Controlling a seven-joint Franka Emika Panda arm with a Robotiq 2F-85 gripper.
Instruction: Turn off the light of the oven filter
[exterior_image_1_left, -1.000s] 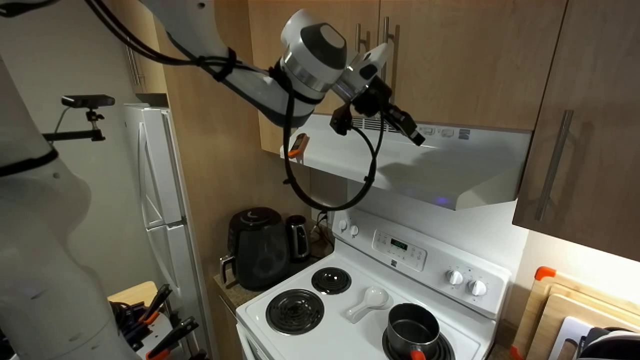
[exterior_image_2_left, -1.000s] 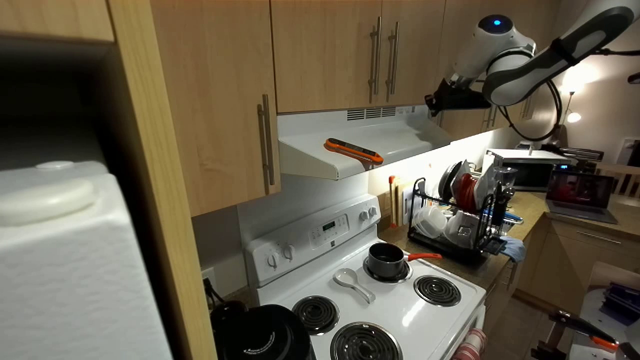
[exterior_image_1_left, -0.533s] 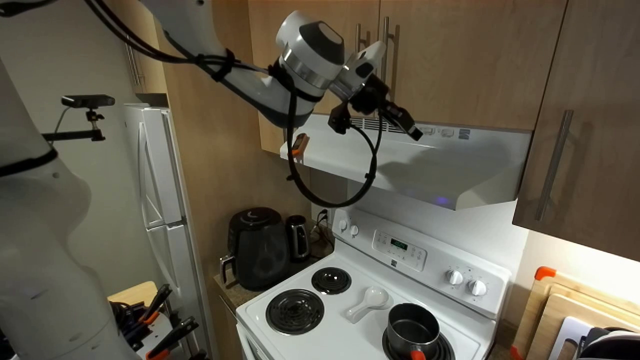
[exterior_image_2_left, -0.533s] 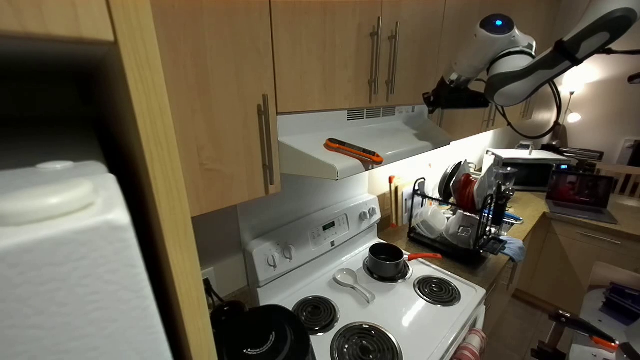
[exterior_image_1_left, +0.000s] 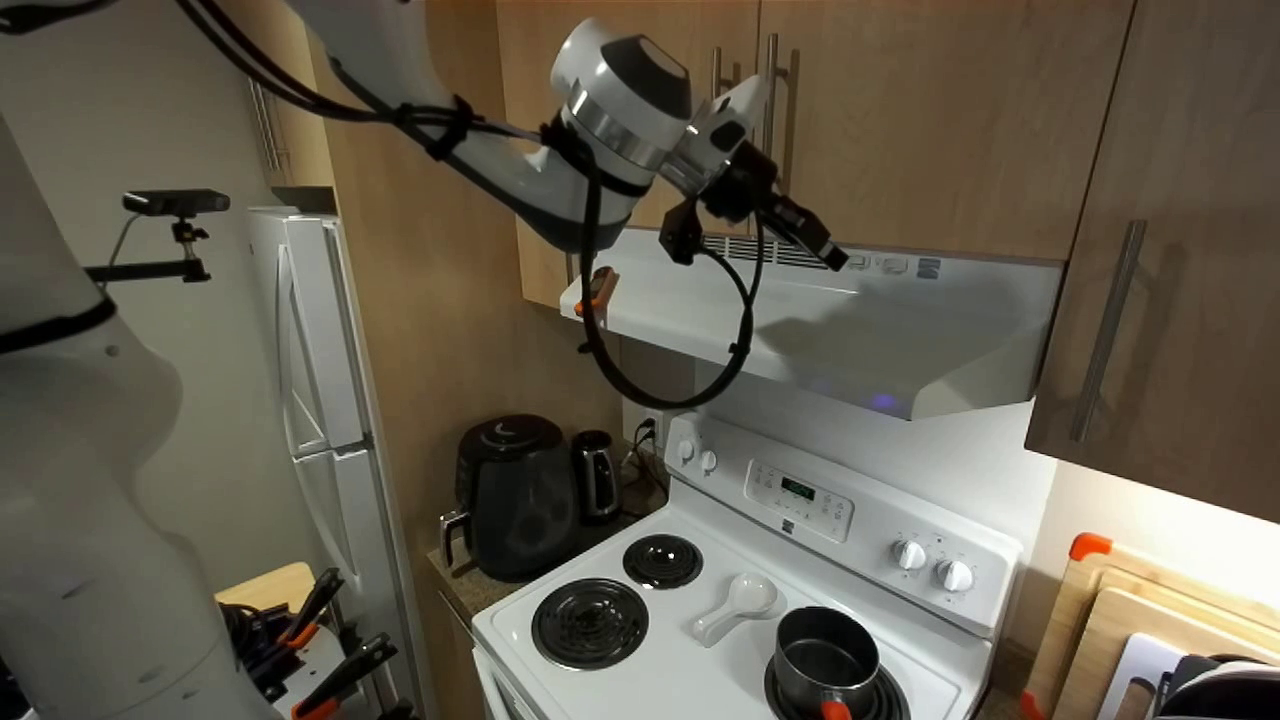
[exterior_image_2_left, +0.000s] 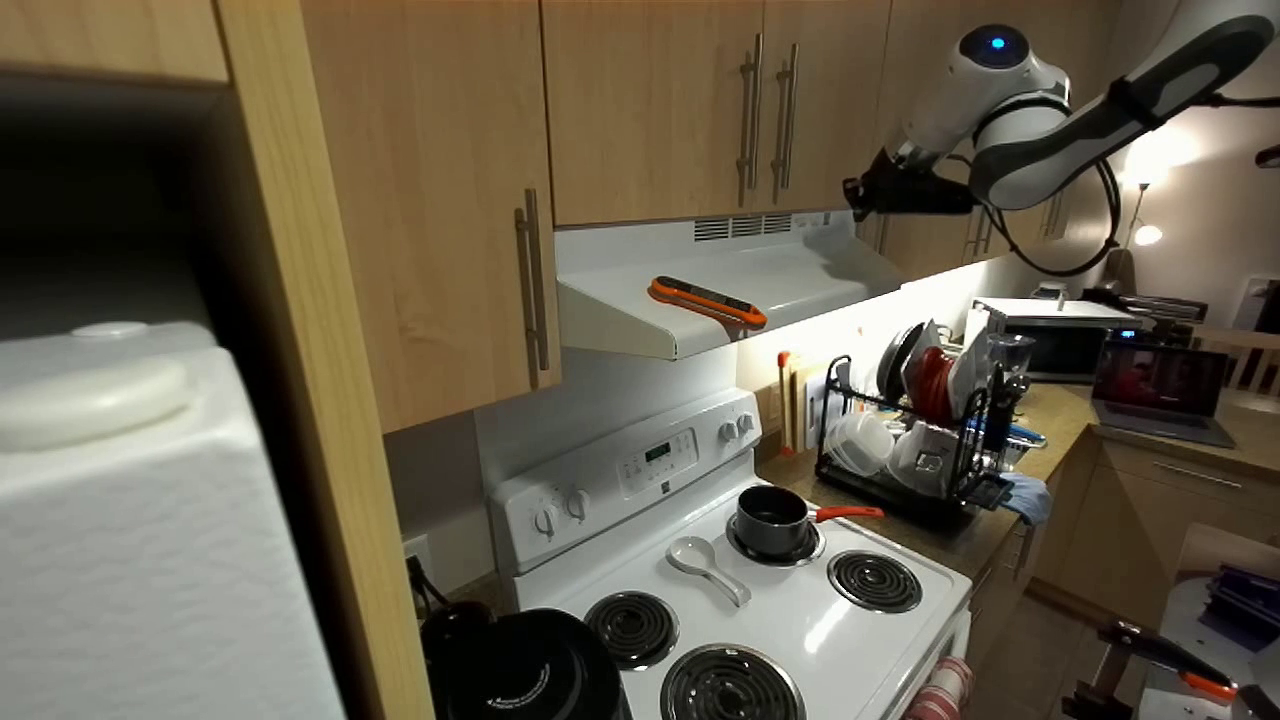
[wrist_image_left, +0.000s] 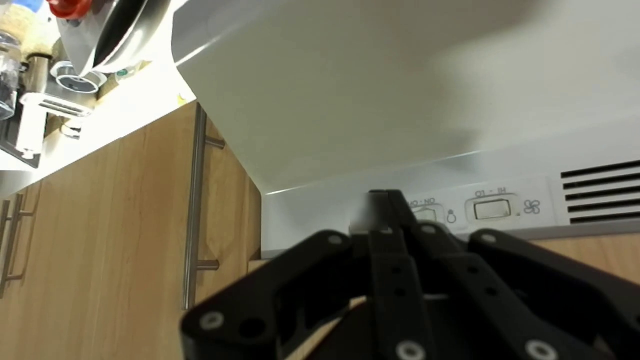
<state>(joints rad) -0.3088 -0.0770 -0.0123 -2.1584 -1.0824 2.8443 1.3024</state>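
Gripper (wrist_image_left: 391, 196), fingertips (wrist_image_left: 400, 205) together, before upper front of white range hood (wrist_image_left: 310, 120), contact unclear; in wrist view, light switch (wrist_image_left: 426, 215) just beside fingertips, partly hidden; fan switch (wrist_image_left: 492, 209) beyond it

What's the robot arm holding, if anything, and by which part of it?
Nothing, it seems: in the wrist view, the fingers are closed together with nothing visible between them, and partly hide the light switch on the range hood.

Kitchen, coil-burner stove (exterior_image_1_left: 740, 545), range hood (exterior_image_2_left: 790, 268) above, wooden cabinets (exterior_image_2_left: 650, 110), loaded dish rack (exterior_image_2_left: 900, 502), refrigerator (exterior_image_1_left: 330, 340)
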